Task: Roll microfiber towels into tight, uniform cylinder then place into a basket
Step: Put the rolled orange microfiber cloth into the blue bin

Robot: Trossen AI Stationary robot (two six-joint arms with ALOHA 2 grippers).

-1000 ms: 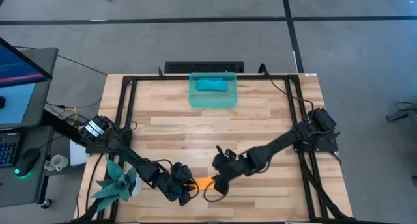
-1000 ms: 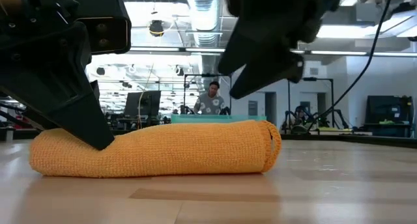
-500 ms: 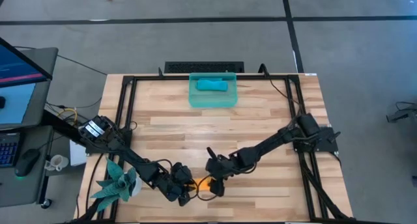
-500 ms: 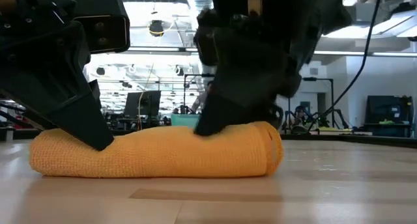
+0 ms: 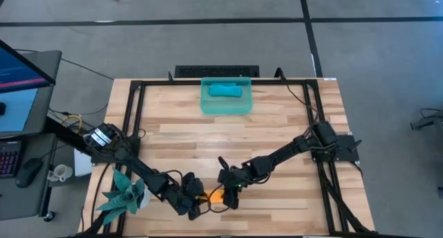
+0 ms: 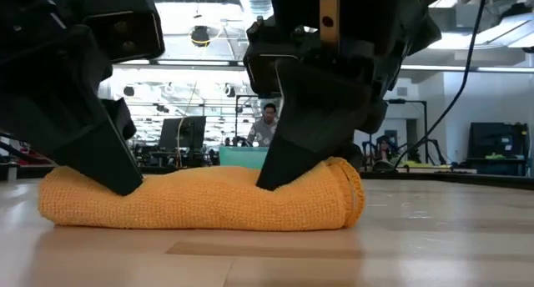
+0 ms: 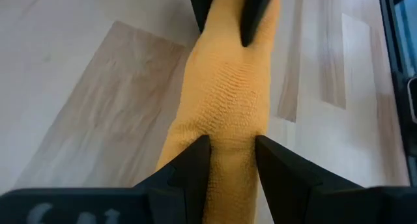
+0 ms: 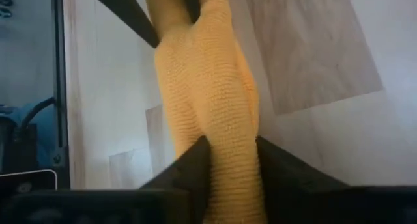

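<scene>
The orange towel [image 6: 200,199] lies rolled into a cylinder on the table near its near edge, also seen in the high view [image 5: 216,195]. My left gripper [image 7: 231,149] is shut on its left end and my right gripper [image 8: 231,149] on its right end. The teal-blue towel [image 5: 225,90] lies rolled inside the teal-green basket [image 5: 208,106] at the table's far edge. My left gripper pinches the roll near its left end [image 7: 228,129] between its two fingers, which lie across the roll and slant down from the left. The roll lies on the table. My right gripper pinches the roll near its right end [image 8: 221,129] between its two fingers, which lie across the roll and slant down from the right. The cloth bulges beside the fingers. The roll rests on the table.
A teal spiky plant figure [image 5: 124,194] stands at the near left corner beside my left arm. A black frame [image 5: 135,113] runs along the table's sides. A person [image 6: 267,124] shows in the room beyond the table.
My right gripper has moved toward the table's left and down onto the right end of the orange roll and taken hold of it. My left gripper has stayed on the left end. The roll has kept its place on the table.
</scene>
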